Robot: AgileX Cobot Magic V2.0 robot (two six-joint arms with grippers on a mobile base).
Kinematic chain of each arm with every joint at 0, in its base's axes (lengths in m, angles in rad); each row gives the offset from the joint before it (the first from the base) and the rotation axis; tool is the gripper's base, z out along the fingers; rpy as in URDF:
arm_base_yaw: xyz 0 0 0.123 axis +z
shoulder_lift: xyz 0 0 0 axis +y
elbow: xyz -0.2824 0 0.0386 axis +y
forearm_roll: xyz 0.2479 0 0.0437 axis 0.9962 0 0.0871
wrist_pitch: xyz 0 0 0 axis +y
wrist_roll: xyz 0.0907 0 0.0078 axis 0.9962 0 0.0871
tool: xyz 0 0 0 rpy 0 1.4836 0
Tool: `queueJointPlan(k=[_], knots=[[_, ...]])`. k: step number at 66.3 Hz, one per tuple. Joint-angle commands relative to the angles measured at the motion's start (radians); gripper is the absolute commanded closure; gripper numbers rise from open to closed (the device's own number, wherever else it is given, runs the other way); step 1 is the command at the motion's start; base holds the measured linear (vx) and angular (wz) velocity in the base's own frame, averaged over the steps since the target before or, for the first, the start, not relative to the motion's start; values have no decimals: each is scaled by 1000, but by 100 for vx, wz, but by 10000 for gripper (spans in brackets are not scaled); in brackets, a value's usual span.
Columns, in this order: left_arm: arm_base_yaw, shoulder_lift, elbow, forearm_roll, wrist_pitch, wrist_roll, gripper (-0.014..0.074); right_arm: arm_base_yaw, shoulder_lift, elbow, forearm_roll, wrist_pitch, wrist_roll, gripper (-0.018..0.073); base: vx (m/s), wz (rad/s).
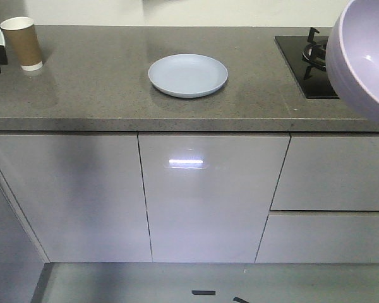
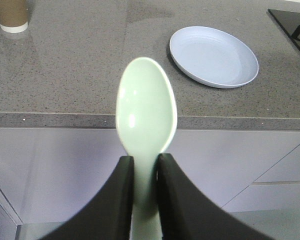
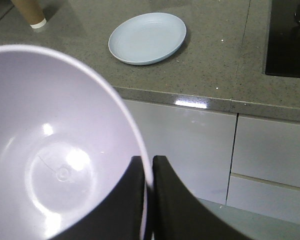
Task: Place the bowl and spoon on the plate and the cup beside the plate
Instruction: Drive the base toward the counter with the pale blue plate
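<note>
Left pincer (image 2: 145, 160): clamped tight on the spoon (image 2: 146, 107) handle, scoop pointing to 12 o'clock in the wrist view
Right pincer (image 3: 147, 165): pinching the bowl (image 3: 55, 150) rim, bowl up in the air at the front view's 3 o'clock edge
Plate (image 1: 187, 75): flat on the bench (image 1: 101, 82), about the middle
Cup (image 1: 23, 41): upright, well apart from the plate, at its 10 o'clock
Hob (image 1: 300, 63): at the plate's 3 o'clock

Left pincer (image 2: 145, 161) and right pincer (image 3: 149, 161) each pinch black jaws nearly together.
</note>
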State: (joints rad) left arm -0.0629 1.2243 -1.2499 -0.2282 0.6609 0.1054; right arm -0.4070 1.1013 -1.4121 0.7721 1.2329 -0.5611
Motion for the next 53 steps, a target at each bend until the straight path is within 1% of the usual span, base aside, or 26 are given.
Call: queueJointPlan(k=[1, 53], knots=[[-3, -27, -23, -19, -60, -3, 602, -2, -16, -27, 50, -46, -9, 564, 1, 4], [-3, -27, -23, -19, -60, -3, 602, -2, -16, -27, 50, -46, -9, 564, 2, 2]])
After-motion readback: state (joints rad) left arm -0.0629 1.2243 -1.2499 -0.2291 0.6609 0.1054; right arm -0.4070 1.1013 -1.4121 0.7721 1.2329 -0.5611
